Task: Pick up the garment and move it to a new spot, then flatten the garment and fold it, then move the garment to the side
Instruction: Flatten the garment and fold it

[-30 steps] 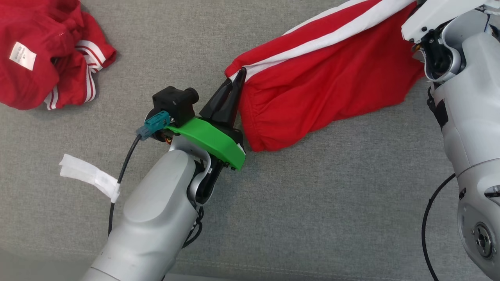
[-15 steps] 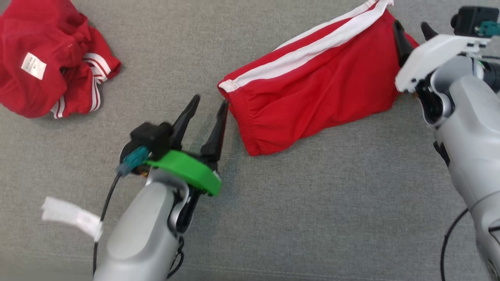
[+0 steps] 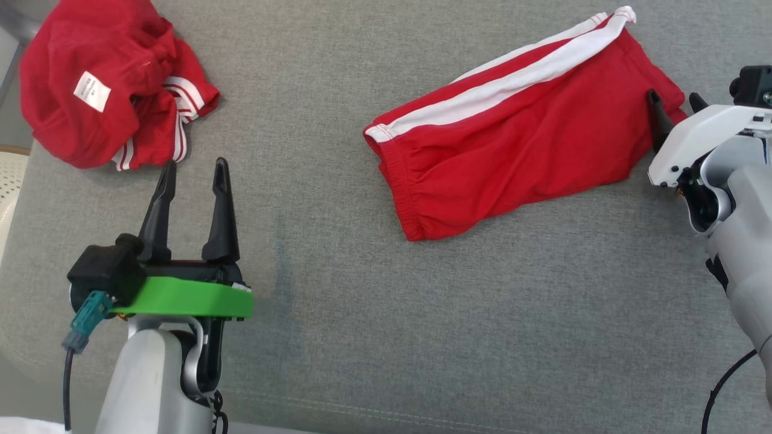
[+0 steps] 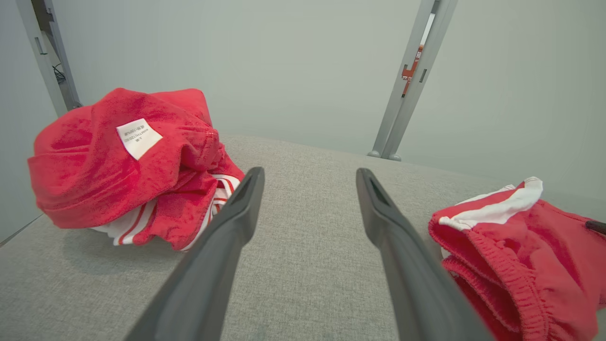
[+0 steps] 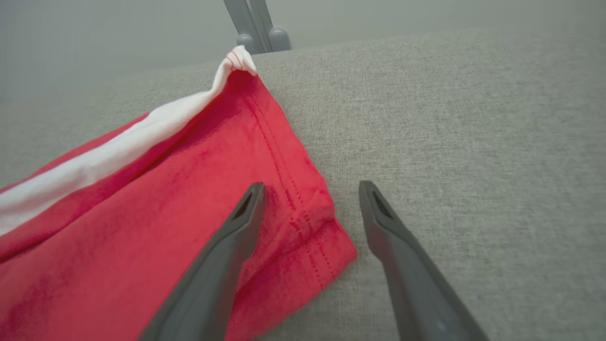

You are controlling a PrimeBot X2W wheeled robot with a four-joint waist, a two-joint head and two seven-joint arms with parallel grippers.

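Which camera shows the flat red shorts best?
The head view: the shorts lie whole on the grey surface, stripe and waistband both visible. The left wrist view shows their waistband end at its right edge; the right wrist view shows their hem corner close up.

We see red shorts (image 3: 512,150), white side stripe, folded flat, hem corner within our spread right claw (image 3: 672,96), elastic waistband end toward our left claw (image 3: 194,163)
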